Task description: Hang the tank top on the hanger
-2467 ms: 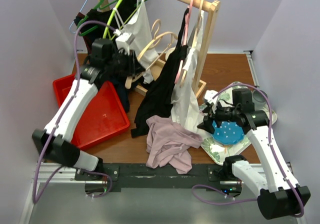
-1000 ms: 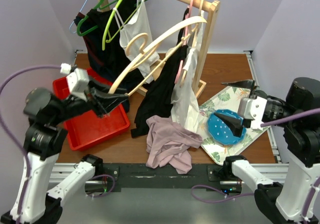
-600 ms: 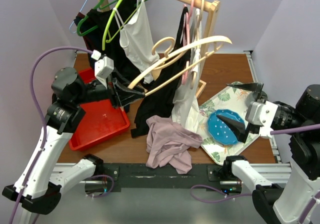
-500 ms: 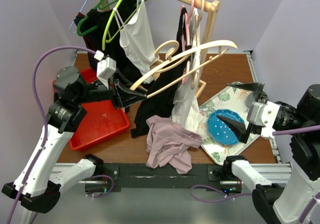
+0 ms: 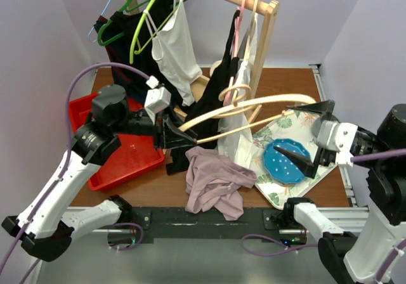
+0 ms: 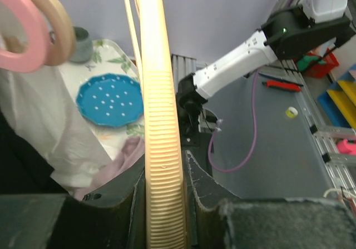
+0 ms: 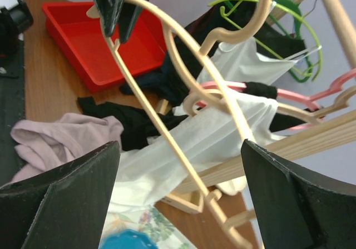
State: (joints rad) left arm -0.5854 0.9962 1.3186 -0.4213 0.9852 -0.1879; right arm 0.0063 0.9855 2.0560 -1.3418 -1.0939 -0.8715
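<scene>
Table (image 5: 292, 84) crowded: rack (image 5: 268, 43) behind hanger (image 6: 161, 127), left jaws pinching it; right jaws spread; tank top (image 5: 216, 182) crumpled.

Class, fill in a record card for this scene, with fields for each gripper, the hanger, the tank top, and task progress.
left gripper: shut on one end of the hanger
right gripper: open and empty, fingers spread wide near the hanger's far end
hanger: held in the air, roughly level, spanning between the two arms
tank top: crumpled on the table near the front edge, no gripper touching it
task progress: tank top not yet on the hanger
</scene>
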